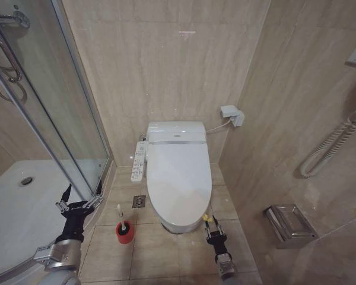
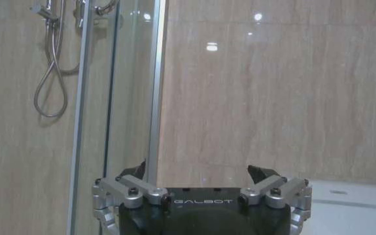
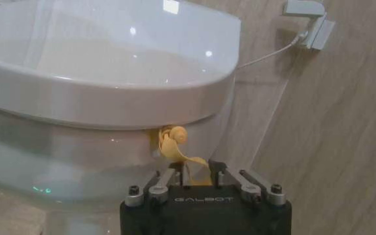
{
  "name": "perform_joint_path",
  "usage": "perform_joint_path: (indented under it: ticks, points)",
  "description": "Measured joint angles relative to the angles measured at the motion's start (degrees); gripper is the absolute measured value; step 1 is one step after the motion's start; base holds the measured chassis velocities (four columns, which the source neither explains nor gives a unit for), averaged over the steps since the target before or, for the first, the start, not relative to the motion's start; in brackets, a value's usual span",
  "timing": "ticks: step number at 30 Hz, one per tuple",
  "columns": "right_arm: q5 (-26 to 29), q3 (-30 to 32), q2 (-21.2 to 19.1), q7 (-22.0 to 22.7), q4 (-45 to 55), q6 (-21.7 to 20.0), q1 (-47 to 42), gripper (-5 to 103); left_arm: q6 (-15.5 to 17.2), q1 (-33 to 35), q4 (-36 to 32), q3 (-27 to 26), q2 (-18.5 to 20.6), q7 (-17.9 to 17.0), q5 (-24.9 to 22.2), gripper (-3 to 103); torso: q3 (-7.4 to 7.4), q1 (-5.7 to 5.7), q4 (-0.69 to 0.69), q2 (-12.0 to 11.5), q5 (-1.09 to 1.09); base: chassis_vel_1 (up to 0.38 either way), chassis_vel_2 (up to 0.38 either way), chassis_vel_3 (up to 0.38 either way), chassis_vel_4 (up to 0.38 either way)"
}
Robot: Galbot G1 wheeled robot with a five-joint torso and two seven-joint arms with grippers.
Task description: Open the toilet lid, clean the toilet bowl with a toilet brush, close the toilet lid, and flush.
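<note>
Toilet lid [image 1: 178, 178] is down, covering the toilet bowl [image 3: 76, 161]; its white glossy top faces up, w/ the bidet control panel [image 1: 139, 161] along its left side. Yellow strap loop [image 3: 178, 149] hangs from the lid's front-right edge, against the bowl's outer wall.

Right pincer [image 1: 210, 224] sits low at the front-right corner of the toilet, just beside the bowl. In the right wrist view the right pincer [image 3: 199, 171] has its fingers drawn narrow w/ the yellow strap running between them; still closing on the strap, lid not yet raised.

Left pincer [image 1: 80, 199] is held up on the left, over the edge of the shower tray [image 1: 24, 208] near the glass shower door [image 1: 53, 101]. Its fingers are spread wide, nothing in them; the left wrist view shows the left pincer [image 2: 201, 178] open toward the tiled wall.

Toilet brush [image 1: 120, 217] stands upright in its red cup holder [image 1: 125, 232] on the floor, between the left pincer and the toilet's front-left, apart from both. Floor drain [image 1: 139, 201] lies just behind it, by the toilet base.
</note>
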Motion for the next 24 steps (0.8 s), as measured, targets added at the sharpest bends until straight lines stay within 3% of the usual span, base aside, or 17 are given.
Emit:
perform_joint_path:
  ticks: [7,8,14,24]
  points:
    - [0.0,0.66,-0.16,-0.37,-0.02,0.53,-0.06,25,0.0,0.0,0.0,0.0,0.0,0.0,0.0,100,0.0,0.0,0.0,0.0,0.0,0.0,0.0,0.0,0.0]
    - [0.0,0.81,-0.16,-0.43,-0.04,0.75,-0.08,2,0.0,0.0,0.0,0.0,0.0,0.0,0.0,100,0.0,0.0,0.0,0.0,0.0,0.0,0.0,0.0,0.0]
    - [1.47,1.32,0.12,0.46,0.94,1.22,-0.37,2,0.0,0.0,0.01,0.0,0.0,0.0,0.0,100,0.0,0.0,0.0,0.0,0.0,0.0,0.0,0.0,0.0]
    - [8.62,3.42,0.08,2.08,10.27,-0.93,-1.44,1,0.0,0.01,0.0,0.0,0.0,0.0,0.0,100,0.01,0.0,0.02,-0.01,0.03,0.0,0.0,0.0,0.0]
